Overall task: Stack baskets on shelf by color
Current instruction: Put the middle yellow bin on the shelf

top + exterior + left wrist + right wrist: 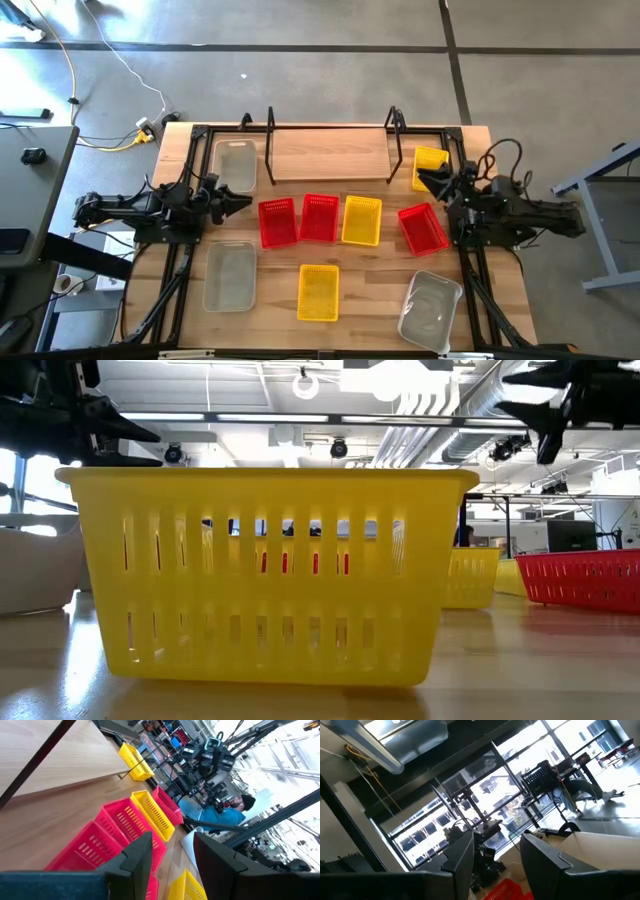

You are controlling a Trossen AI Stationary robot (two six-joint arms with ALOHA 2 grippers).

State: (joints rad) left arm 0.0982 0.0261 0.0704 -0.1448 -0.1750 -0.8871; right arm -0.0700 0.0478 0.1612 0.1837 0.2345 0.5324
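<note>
The shelf [330, 155], a light board in a black rod frame, stands at the table's far middle. Three red baskets [277, 222] [319, 217] [422, 228] and a yellow basket [361, 220] sit in a row in front of it. Another yellow basket [431, 165] rests right of the shelf, and a third [318, 292] at the near middle. Clear baskets lie at the far left [233, 163], near left [230, 275] and near right [430, 310]. My left gripper [240, 203] [172, 840] hovers open left of the row. My right gripper [425, 180] [497, 840] hovers open right of it, tipped upward.
The arms' black frames [180, 290] run along both side edges of the table. In the low view the near yellow basket [265, 575] fills the foreground. A person in a blue top [215, 817] sits beyond the table's right side. Bare wood lies between the row and the near baskets.
</note>
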